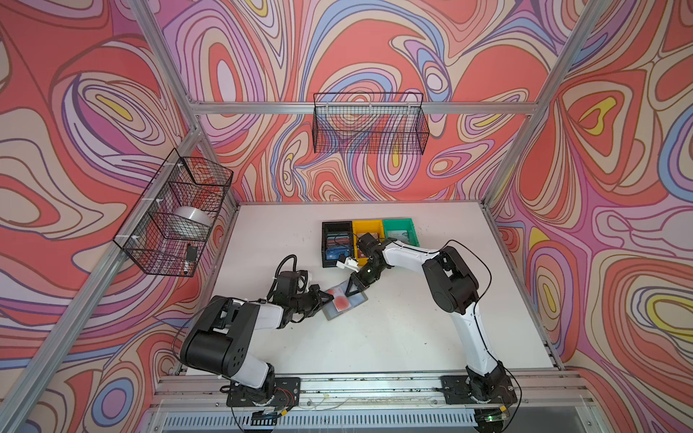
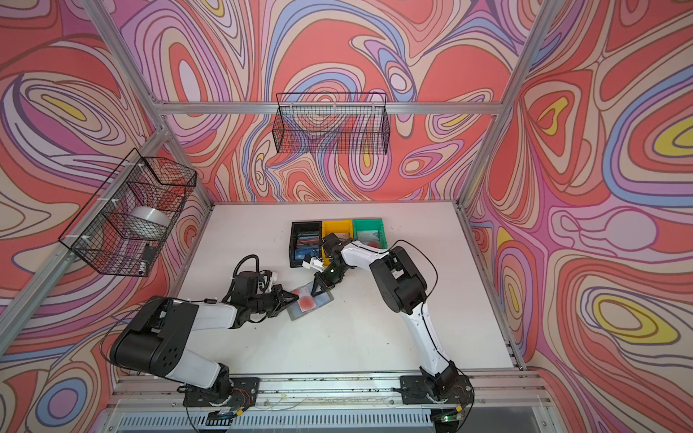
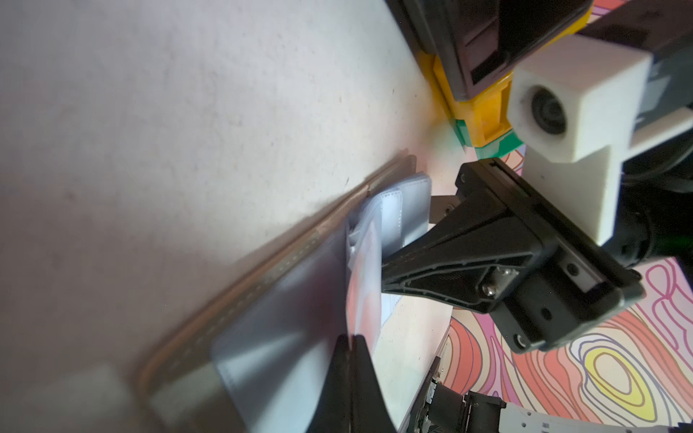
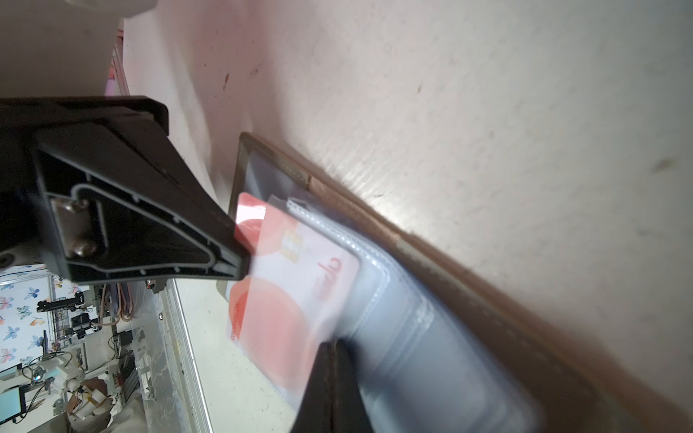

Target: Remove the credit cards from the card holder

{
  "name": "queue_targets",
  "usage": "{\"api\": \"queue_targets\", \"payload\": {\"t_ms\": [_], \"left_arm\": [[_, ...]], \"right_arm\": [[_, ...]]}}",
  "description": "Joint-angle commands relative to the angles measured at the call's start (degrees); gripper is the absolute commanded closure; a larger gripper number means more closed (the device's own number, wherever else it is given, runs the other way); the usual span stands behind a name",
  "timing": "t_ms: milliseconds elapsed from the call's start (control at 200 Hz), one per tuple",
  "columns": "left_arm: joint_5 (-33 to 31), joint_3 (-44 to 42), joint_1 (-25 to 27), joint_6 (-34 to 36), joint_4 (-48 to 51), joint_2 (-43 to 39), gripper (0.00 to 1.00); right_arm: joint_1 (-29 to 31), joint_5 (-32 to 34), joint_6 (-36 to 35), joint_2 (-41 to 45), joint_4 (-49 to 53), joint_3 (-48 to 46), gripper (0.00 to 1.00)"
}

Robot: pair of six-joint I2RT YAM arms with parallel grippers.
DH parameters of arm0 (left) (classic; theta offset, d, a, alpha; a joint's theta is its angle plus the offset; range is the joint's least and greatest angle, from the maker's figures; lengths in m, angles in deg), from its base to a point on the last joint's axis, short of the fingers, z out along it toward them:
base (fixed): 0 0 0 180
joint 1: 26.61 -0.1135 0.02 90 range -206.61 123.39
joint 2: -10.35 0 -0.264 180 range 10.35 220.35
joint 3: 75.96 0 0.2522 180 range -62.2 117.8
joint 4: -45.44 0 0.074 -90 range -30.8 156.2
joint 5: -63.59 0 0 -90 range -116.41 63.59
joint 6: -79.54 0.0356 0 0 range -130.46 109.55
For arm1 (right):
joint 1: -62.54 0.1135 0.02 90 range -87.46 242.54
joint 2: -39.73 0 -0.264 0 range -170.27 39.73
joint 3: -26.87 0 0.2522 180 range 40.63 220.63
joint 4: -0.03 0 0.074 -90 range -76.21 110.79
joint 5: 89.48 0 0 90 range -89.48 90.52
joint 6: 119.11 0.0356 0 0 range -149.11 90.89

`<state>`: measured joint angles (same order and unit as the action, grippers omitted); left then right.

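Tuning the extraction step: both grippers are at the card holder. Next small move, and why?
Probably: left gripper draws the pale card out of its sleeve. Its jaws look shut on the card's exposed edge, and right gripper, also shut, pins the card holder.

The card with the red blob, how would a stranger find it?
Look at the white table: in front of the three plastic bins lies an open grey card holder. The card pokes out of its clear sleeve: pale with a big round red blob, unlike the greyish sleeves around it.
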<state>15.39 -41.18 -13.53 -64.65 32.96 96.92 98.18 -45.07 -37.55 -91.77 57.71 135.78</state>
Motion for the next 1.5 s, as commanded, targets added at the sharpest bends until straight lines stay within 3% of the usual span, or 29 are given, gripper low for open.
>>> {"api": "queue_targets", "payload": {"t_ms": [0, 316, 601, 731, 836, 1007, 1137, 1242, 1277, 1342, 1497], "left_arm": [[-1.1, 0.3, -1.0, 3.2, 8.8, -2.4, 1.00], [-2.6, 0.3, -2.8, 7.6, 20.0, -8.5, 1.00], [1.4, 1.1, -5.9, 7.3, 23.7, -18.2, 1.00], [3.0, 3.4, -6.1, 7.3, 25.4, -21.9, 1.00], [4.6, 4.7, -6.1, 7.0, 24.9, -23.5, 1.00], [8.1, 3.6, -6.1, 3.2, 14.2, -23.0, 1.00], [9.6, 3.0, -5.8, 0.3, 5.3, -20.0, 0.98], [10.0, 3.9, -4.8, -0.9, 0.6, -17.1, 0.95], [10.1, 4.4, -4.3, -1.2, -0.6, -16.2, 0.95], [9.6, 5.3, -3.2, -1.4, -2.1, -14.4, 0.94], [9.4, 5.7, -1.7, -3.6, -7.7, -10.2, 0.94]], "right_arm": [[0.5, 2.9, 0.0, -3.5, 1.8, -0.6, 0.98], [0.4, 2.3, 0.1, -3.8, 1.8, -0.5, 0.98], [-0.9, -1.2, -1.9, -1.7, 5.3, 1.0, 0.96], [-3.8, -8.2, -3.3, -0.9, 10.1, 3.9, 0.87], [-6.4, -15.9, -6.3, -1.4, 16.2, 7.5, 0.86], [-9.5, -30.6, -9.5, -1.8, 20.1, 10.4, 0.84], [-9.5, -38.4, -20.0, -5.0, 32.0, 15.3, 0.78], [-9.5, -40.9, -30.0, -8.2, 42.7, 19.0, 0.73], [-9.6, -41.6, -34.0, -9.2, 46.6, 20.0, 0.65], [-9.6, -42.1, -41.0, -10.5, 53.0, 21.9, 0.60], [-9.5, -41.2, -41.9, -9.4, 53.2, 20.8, 0.59]]}}
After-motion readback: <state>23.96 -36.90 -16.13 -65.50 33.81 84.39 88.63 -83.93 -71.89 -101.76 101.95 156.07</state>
